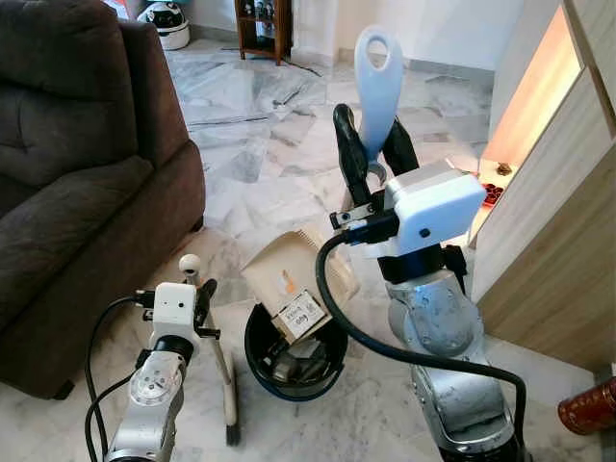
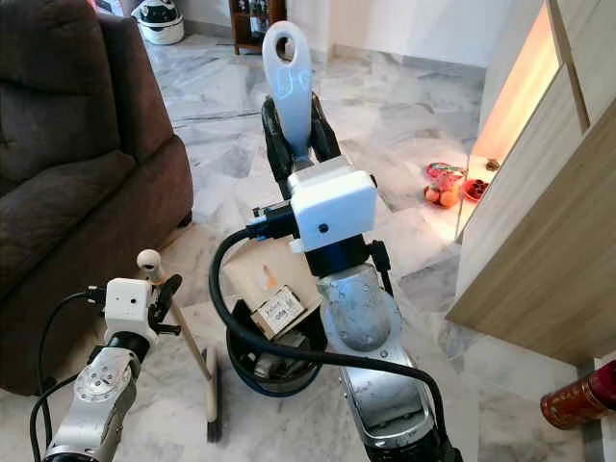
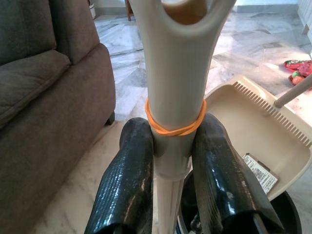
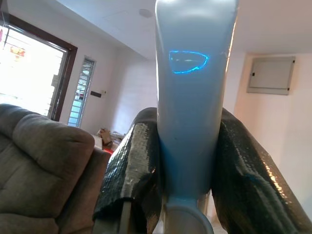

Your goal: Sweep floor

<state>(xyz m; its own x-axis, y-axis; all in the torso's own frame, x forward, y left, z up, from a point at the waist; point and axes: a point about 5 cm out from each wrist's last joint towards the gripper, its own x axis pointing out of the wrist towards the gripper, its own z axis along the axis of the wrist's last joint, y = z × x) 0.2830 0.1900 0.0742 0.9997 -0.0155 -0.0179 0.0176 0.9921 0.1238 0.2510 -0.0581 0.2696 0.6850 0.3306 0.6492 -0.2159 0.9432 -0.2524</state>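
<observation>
Your right hand (image 1: pixel 373 154) stands closest, its two black fingers clamped on the pale blue dustpan handle (image 1: pixel 375 77), which rises upright above the wrist. Follow that handle down and the beige dustpan (image 1: pixel 294 274) tilts into the black bin (image 1: pixel 258 351), with a printed packet (image 1: pixel 300 316) sliding at its lip. Your left hand (image 2: pixel 159 289) is shut round the cream broom handle (image 3: pixel 175 97), just below an orange rubber band (image 3: pixel 173 127); the stick slants down to the bristles on the marble floor (image 1: pixel 260 154), just left of the bin. Both long axes run near vertical, so I judge the dustpan must lift clear of the bin before you sweep beside the brown sofa (image 1: pixel 77 164).
</observation>
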